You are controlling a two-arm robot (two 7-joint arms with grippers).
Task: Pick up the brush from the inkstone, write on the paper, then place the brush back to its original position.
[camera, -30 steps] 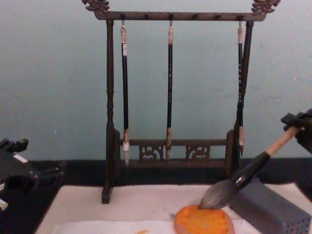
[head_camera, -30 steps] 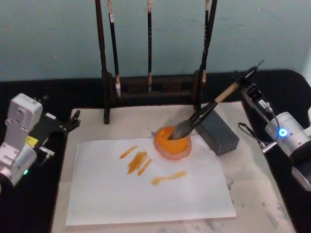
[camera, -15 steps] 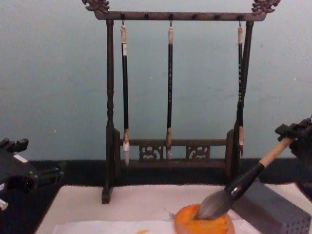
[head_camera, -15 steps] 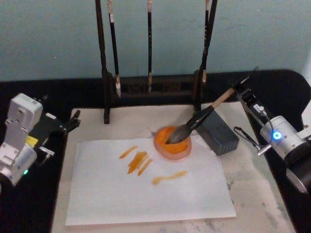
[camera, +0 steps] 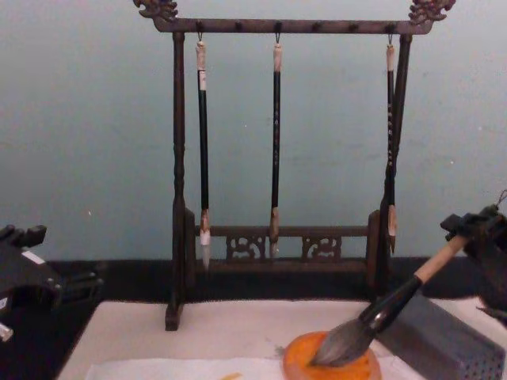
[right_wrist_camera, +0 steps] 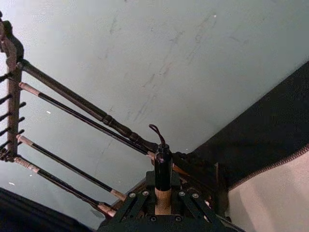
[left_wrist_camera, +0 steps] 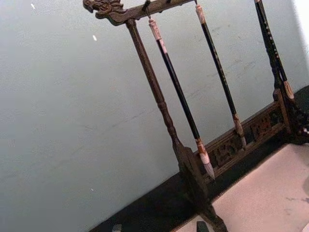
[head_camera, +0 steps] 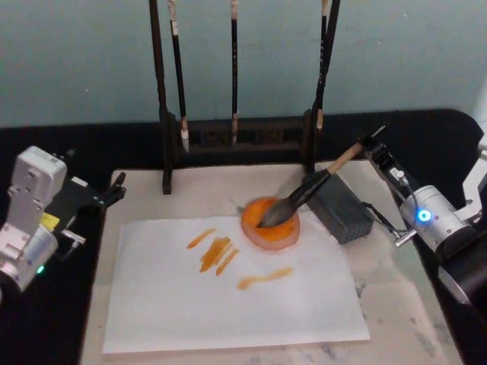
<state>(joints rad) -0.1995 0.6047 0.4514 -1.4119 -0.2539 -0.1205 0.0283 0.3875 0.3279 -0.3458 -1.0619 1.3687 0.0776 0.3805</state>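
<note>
**Right gripper pinches the brush, bristles in the inkstone**

The right gripper point(head_camera: 371, 144) is clamped on the top of the handle of the brush point(head_camera: 304, 195). In the right wrist view the black cap and cord loop poke out past the fingers point(right_wrist_camera: 131, 202). The brush slants down, and its bristles rest in the inkstone point(head_camera: 266, 242), hiding part of the dish. The inkstone sits at the far edge of the paper point(head_camera: 228, 304), near a grey block point(head_camera: 346, 209). The left gripper point(head_camera: 112, 190) is parked at the table's left.
</note>
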